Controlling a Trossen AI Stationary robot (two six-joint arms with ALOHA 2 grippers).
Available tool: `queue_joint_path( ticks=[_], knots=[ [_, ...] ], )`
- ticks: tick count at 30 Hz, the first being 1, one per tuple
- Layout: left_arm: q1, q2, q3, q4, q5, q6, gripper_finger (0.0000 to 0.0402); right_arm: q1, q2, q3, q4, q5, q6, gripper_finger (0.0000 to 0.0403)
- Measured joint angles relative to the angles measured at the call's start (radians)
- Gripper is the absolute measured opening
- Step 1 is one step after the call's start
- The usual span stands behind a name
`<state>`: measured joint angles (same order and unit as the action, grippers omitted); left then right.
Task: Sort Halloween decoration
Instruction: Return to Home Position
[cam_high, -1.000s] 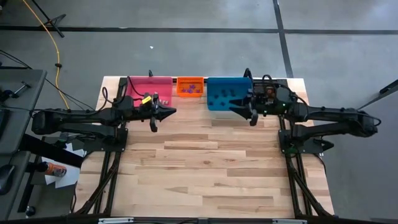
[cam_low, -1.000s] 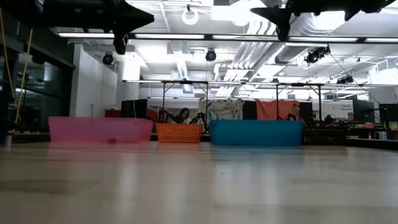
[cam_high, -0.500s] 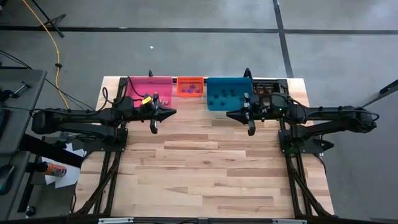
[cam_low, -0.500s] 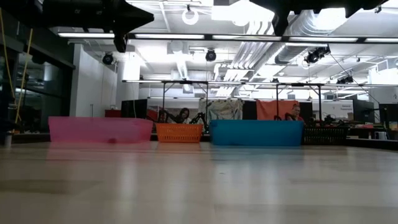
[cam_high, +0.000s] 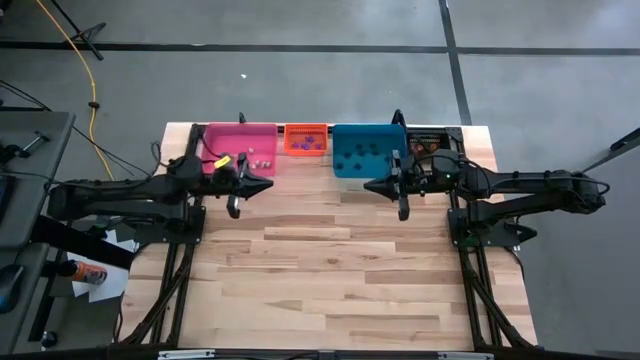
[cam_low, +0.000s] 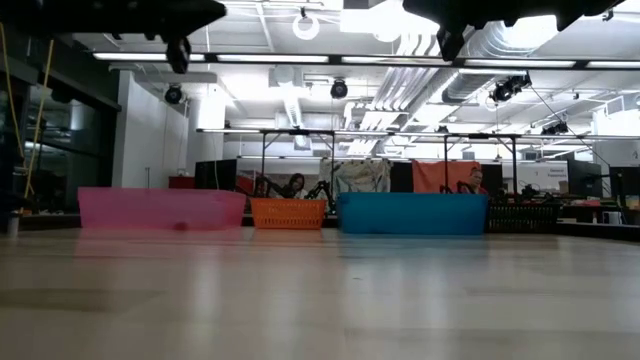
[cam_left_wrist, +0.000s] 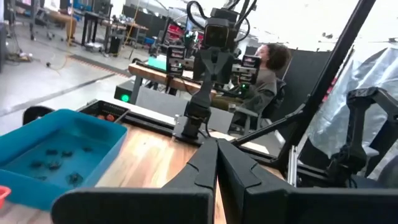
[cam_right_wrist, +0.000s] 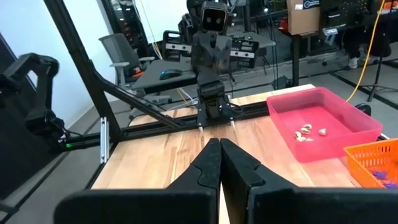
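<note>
The Halloween decoration lies sorted in bins along the table's far edge. Pale trinkets (cam_right_wrist: 308, 132) are in the pink bin (cam_high: 240, 148). Purple ones (cam_high: 308, 142) are in the orange bin (cam_high: 306, 132), and dark ones (cam_left_wrist: 56, 163) in the blue bin (cam_high: 365, 150). My left gripper (cam_high: 271, 186) hovers level, shut and empty, just near of the pink bin. My right gripper (cam_high: 366, 186) is also level, shut and empty. It hovers near the blue bin's near edge. In each wrist view the fingertips meet, the left gripper (cam_left_wrist: 216, 142) and the right gripper (cam_right_wrist: 220, 142).
A black bin (cam_high: 430, 140) stands at the far right beside the blue one. The bare wooden tabletop (cam_high: 330, 270) stretches toward the near edge. Both arms hang well above the table, pointing at each other across a gap. People sit at desks in the room behind.
My right gripper has shut, rolled about its own axis and swung from over the blue bin's near edge a little toward the table's near side. My left gripper has drawn back a little toward the table's left edge, still shut.
</note>
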<state>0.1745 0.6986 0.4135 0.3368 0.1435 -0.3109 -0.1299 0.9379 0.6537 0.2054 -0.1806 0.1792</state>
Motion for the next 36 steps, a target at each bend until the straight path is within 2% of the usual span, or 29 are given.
queue_joint_path(
  ticks=[4,8,12,16,20,23,28,30,33,36],
  knots=[
    [-0.012,-0.129,-0.079,-0.017,-0.024,0.002,0.0000,0.000,0.000,0.000,-0.008,-0.002,0.026,0.0001],
    [-0.041,-0.229,-0.188,0.082,-0.158,-0.004,0.0000,-0.001,0.000,0.000,-0.015,-0.003,0.070,0.0001],
    [-0.105,-0.251,-0.256,0.187,-0.254,-0.019,0.0000,-0.001,0.000,0.000,-0.036,-0.003,0.126,0.0000],
    [-0.202,-0.250,-0.281,0.184,-0.305,0.016,0.0000,-0.001,0.000,0.000,-0.035,-0.003,0.176,0.0000],
    [-0.260,-0.279,-0.339,0.184,-0.334,0.093,0.0000,-0.001,-0.005,0.000,-0.025,-0.020,0.187,0.0000],
    [-0.264,-0.317,-0.404,0.211,-0.336,0.072,0.0000,-0.001,-0.015,0.000,-0.025,-0.043,0.187,0.0000],
    [-0.260,-0.376,-0.401,0.169,-0.303,0.097,0.0000,-0.001,-0.050,0.000,-0.037,-0.069,0.206,0.0000],
    [-0.260,-0.385,-0.401,0.127,-0.321,0.101,0.0000,0.000,-0.070,0.000,-0.058,-0.098,0.193,0.0000],
    [-0.259,-0.387,-0.402,0.041,-0.342,0.011,0.0001,0.000,-0.112,-0.007,-0.123,-0.122,0.189,0.0000],
    [-0.259,-0.379,-0.402,-0.015,-0.339,-0.047,0.0000,0.000,-0.175,-0.077,-0.131,-0.143,0.245,0.0000]
  ],
)
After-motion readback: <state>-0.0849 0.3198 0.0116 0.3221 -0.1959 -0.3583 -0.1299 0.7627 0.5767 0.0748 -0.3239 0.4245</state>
